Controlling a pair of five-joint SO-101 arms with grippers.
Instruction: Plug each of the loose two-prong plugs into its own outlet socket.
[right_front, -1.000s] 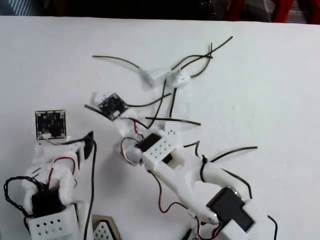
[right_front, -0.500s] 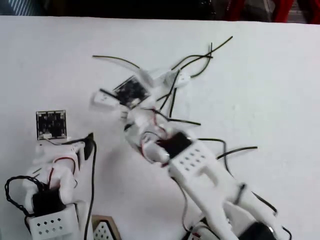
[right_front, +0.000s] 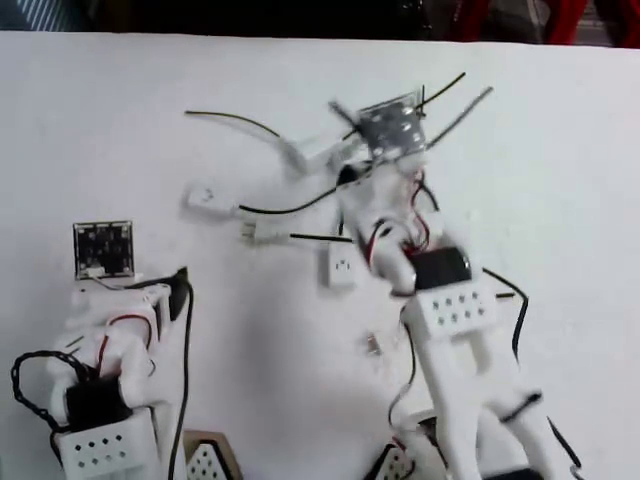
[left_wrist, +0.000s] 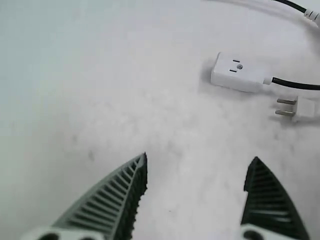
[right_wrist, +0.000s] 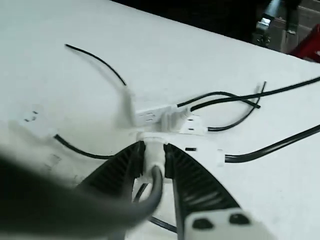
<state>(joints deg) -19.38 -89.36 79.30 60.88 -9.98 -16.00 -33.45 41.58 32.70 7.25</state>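
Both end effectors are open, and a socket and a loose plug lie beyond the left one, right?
Not quite. The left end effector is open, but the right end effector is shut on a white plug, as the right wrist view shows. The socket and loose plug lie as you said.

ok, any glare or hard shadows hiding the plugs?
High view: no glare, even light; a white outlet socket barely stands out from the table. Left wrist view: soft shadow beside the corded socket, loose plug's prongs clear. Right wrist view: dark cable near the lens overlaps the right gripper and its white connector.
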